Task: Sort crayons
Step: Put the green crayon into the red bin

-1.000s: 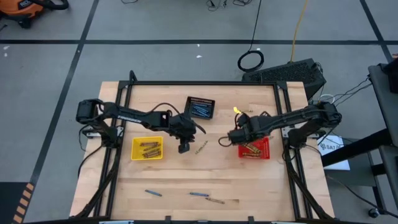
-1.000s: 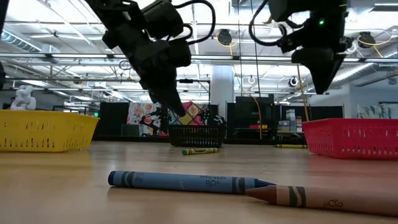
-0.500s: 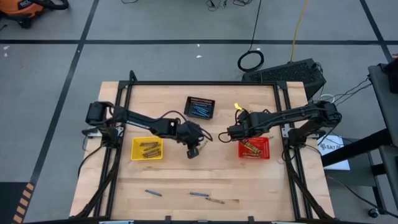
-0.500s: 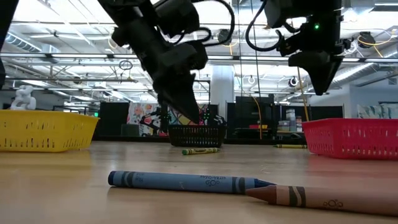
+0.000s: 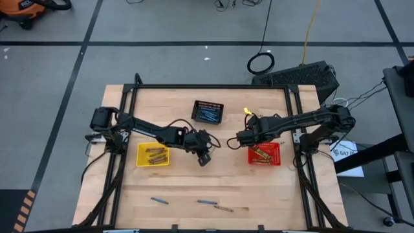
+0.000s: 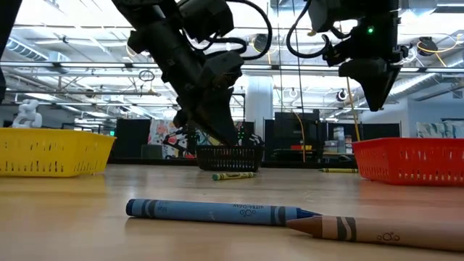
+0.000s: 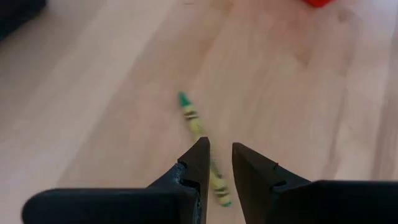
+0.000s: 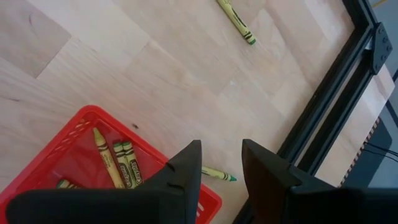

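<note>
An olive-yellow crayon (image 7: pixel 198 124) with a green tip lies flat on the wooden table (image 5: pixel 181 188) near its middle, also seen as the crayon (image 6: pixel 233 175) in the low view. My left gripper (image 7: pixel 221 155) hovers open just above it, slanting down, its fingertips over the crayon's near half without touching. My right gripper (image 8: pixel 221 155) hangs open and holds nothing, above the far left corner of the red basket (image 8: pixel 56 162), which holds several crayons. A blue crayon (image 6: pixel 217 212) and a tan-brown crayon (image 6: pixel 377 230) lie tip to tip near the table's front edge.
The yellow basket (image 5: pixel 152 154) with crayons stands left of my left gripper (image 5: pixel 204 160), the black basket (image 5: pixel 208 111) with blue crayons at the far middle. Other loose crayons: a second blue (image 5: pixel 159 200) near the front, one yellow (image 8: pixel 236 22) at the far right, one beside the red basket (image 8: pixel 217 174).
My left gripper has moved toward the table's right edge and slightly down, rolling about its own axis, and now stands over the olive-yellow crayon. Its fingers have stayed open. The crayons have not moved.
</note>
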`<state>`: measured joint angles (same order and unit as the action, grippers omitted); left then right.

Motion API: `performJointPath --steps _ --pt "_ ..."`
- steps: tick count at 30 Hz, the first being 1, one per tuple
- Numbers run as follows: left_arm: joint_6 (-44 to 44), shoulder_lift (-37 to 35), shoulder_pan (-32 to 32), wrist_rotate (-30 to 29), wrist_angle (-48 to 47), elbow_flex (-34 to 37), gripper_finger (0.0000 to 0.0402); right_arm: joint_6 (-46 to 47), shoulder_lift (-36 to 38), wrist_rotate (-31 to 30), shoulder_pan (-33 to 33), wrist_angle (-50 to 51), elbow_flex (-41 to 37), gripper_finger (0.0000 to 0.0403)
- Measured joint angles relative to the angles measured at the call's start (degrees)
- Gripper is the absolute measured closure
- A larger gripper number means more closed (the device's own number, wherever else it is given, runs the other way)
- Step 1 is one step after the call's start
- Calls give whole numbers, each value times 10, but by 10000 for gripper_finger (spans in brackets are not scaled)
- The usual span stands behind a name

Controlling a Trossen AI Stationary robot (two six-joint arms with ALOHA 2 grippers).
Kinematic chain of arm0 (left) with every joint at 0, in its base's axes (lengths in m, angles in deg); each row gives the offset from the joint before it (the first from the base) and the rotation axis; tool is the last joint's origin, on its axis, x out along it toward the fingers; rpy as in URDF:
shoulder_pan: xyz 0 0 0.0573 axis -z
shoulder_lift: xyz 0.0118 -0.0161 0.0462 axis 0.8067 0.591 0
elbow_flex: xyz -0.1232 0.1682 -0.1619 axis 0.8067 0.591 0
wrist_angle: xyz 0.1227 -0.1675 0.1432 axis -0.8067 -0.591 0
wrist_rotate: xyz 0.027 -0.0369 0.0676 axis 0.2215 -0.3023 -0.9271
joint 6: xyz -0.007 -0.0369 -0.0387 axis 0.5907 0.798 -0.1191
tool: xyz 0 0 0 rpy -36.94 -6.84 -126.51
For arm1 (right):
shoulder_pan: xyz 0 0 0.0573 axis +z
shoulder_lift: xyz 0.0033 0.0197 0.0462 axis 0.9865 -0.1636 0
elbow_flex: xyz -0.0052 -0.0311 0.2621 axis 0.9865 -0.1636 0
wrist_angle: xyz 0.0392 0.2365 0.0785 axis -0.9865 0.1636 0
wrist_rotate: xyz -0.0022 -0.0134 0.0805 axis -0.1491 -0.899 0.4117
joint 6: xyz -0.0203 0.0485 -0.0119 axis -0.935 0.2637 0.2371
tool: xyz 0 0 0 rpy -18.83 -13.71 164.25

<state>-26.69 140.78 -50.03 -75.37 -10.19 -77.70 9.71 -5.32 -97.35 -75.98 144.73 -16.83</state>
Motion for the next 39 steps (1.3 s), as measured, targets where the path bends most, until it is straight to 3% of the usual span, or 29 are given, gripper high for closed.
performJointPath --steps 30,35,39 --pt "14 109 21 -48 47 -3 330 -13 0 0 0 -32 0 300" --pt "-10 112 21 -50 21 -3 363 -35 0 4 0 -33 0 300" --pt "-38 112 20 -38 17 -3 392 -48 0 46 0 -44 0 300"
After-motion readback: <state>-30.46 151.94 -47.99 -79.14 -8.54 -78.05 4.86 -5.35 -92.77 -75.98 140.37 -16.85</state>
